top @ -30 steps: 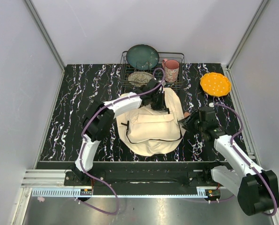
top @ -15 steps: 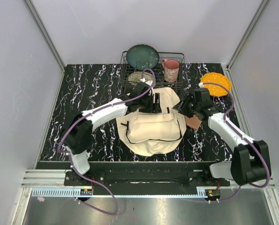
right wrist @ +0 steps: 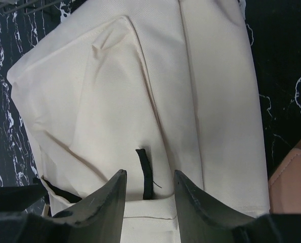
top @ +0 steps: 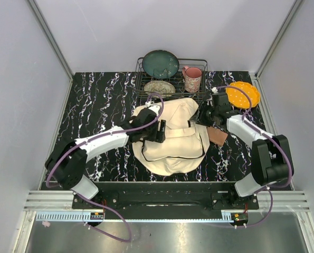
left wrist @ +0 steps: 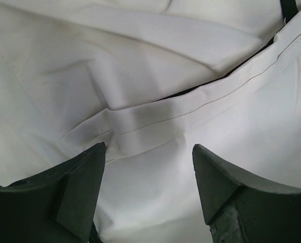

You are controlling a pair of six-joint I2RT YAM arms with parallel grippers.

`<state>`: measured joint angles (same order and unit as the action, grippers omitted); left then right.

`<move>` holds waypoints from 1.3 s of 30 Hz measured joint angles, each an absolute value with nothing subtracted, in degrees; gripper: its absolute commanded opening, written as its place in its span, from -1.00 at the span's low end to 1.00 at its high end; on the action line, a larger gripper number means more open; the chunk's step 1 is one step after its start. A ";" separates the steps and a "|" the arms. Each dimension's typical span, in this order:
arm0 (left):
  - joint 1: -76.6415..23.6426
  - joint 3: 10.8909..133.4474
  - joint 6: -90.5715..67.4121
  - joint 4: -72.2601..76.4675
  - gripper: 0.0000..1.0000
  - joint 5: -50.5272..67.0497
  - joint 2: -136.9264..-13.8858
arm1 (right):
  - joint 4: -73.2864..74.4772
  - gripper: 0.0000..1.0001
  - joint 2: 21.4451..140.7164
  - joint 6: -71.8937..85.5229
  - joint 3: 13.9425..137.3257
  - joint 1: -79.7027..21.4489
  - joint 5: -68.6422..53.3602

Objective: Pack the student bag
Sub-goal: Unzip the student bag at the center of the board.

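Black white-veined marble worktop (top: 93, 105), soft rounded cream canvas student bag (top: 170, 150) lying crumpled mid-worktop, left gripper (left wrist: 147, 152) hovering released over creased fabric, right gripper (right wrist: 150, 174) sitting unclenched, grasping nothing, above a black tab (right wrist: 145, 169), flat brown leathery item (top: 218, 137) showing partly beside the bag.

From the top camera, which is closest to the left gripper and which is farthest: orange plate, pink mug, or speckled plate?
1. Speckled plate, in the wire rack, just beyond the left gripper.
2. Pink mug, at the rack's right end.
3. Orange plate, far over on the right.
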<state>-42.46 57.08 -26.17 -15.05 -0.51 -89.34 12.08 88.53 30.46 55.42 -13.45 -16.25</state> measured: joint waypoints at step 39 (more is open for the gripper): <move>-42.44 51.35 -21.19 -14.52 0.47 -4.08 -76.95 | 14.70 -1.00 98.91 23.97 62.94 -20.91 -8.05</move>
<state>-42.44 51.35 -21.19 -14.52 -4.08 -76.95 14.70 98.91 23.97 62.94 -20.91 -8.05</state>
